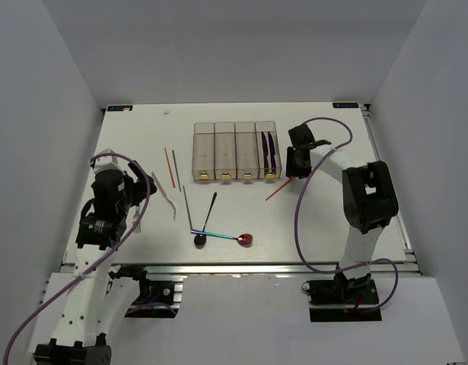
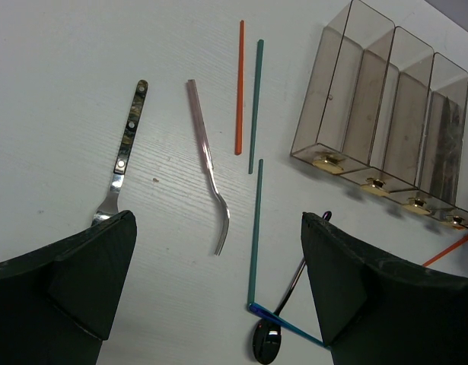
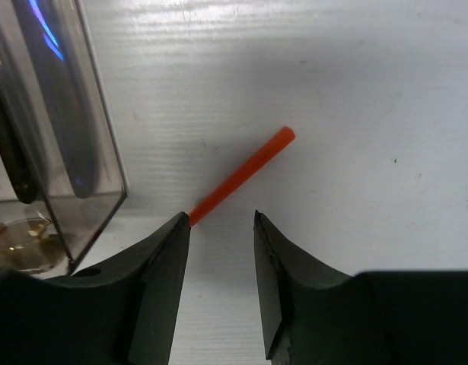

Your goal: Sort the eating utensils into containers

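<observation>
Nearest me, a black spoon and an iridescent-red spoon lie on the table, handles crossing. My left gripper hangs wide open and empty above a pale fork and a dark-handled fork, with a green chopstick beside them. My right gripper is down at a red chopstick, jaws half closed. The stick's end runs under one finger, but it isn't gripped. Just beside it are the bins; the rightmost holds the blue and black knives. Left of the bins, a red-and-green chopstick pair lies loose.
</observation>
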Controlling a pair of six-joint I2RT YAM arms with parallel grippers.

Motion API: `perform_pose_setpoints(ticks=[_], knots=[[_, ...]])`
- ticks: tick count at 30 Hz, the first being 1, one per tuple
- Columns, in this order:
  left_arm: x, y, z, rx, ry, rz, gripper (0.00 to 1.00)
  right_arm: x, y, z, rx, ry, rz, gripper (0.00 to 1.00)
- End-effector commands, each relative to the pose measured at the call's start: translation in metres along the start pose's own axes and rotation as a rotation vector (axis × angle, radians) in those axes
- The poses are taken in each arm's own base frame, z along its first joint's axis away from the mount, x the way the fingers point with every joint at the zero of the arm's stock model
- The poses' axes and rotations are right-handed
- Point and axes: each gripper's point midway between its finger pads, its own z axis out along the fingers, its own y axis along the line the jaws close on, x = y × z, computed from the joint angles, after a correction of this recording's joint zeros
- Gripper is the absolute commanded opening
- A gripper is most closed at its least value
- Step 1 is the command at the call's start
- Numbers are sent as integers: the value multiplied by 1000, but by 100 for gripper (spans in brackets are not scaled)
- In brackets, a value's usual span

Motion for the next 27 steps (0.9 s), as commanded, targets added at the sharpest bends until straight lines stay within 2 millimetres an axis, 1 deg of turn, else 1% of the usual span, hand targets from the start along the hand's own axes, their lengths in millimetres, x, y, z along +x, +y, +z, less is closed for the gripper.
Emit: perform_pose_setpoints(ticks=[1,4,5,8,10,13,14,17,18,22,24,25,26,27], knots=[[0,-1,0,8,0,0,98,-17,0,-2,15,-34,8,45],[-2,-2,-1,12,-5,0,98,-18,-1,-8,4,-54,52,45],[-2,-1,-1,10,-5,0,98,-22,2,-14,-12,-76,77,45],[-1,-1,-1,10,-4,-1,98,-29,4,-20,-30,-108,137,45],[-1,-1,-1,10,-5,-1,98,-33,3,-20,-16,-123,194,46],[-2,-1,-2,12,-10,-3,98,-34,1,-14,10,-126,257,46],[-3,-1,-2,13,-14,-4,98,-28,-2,-7,39,-97,268,46],[-3,-1,-3,13,-14,-4,98,-19,-6,0,79,-71,302,46],[-3,-1,-3,13,-16,-5,98,-10,-6,3,81,-61,307,45],[-4,-2,-4,21,-19,-4,98,-4,-3,2,83,-85,332,45],[-4,-3,-4,21,-20,-4,98,0,-2,7,89,-70,328,44],[-4,-2,-4,21,-20,-4,98,-2,-1,8,92,-65,327,44],[-4,-2,-5,23,-23,-4,98,3,-2,15,104,-44,325,42],[-5,-3,-5,24,-25,-5,98,4,-2,17,107,-38,322,38]])
